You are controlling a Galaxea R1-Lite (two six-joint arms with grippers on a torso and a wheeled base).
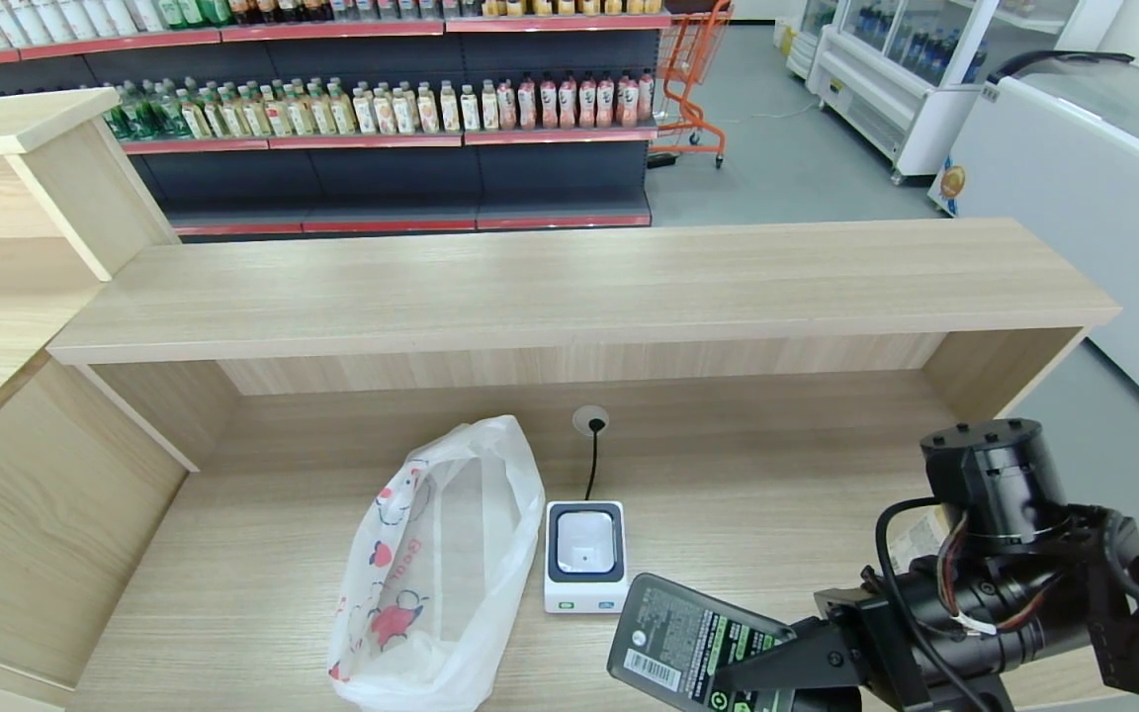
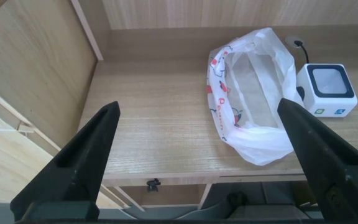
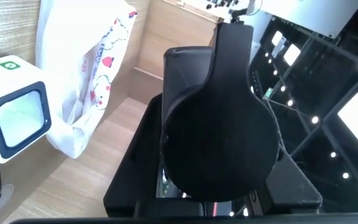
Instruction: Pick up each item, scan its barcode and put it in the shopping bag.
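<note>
A white plastic shopping bag (image 1: 436, 574) with a cartoon print lies open on the wooden counter, left of the white barcode scanner (image 1: 584, 554). My right gripper (image 1: 777, 667) is shut on a dark item (image 1: 688, 638), held just right of and nearer than the scanner, its barcode label facing up. In the right wrist view the gripper (image 3: 219, 143) clamps the item (image 3: 135, 171), with the scanner (image 3: 14, 121) and bag (image 3: 86, 74) beyond. My left gripper (image 2: 197, 162) hangs open and empty above the counter's near left part, the bag (image 2: 250, 93) and scanner (image 2: 327, 90) ahead of it.
A raised counter shelf (image 1: 569, 282) overhangs the back of the work surface, and a wooden side wall (image 1: 45, 524) closes the left. The scanner's cable runs to a hole (image 1: 590, 420). Store shelves with bottles (image 1: 382, 104) and freezers (image 1: 1074, 148) stand behind.
</note>
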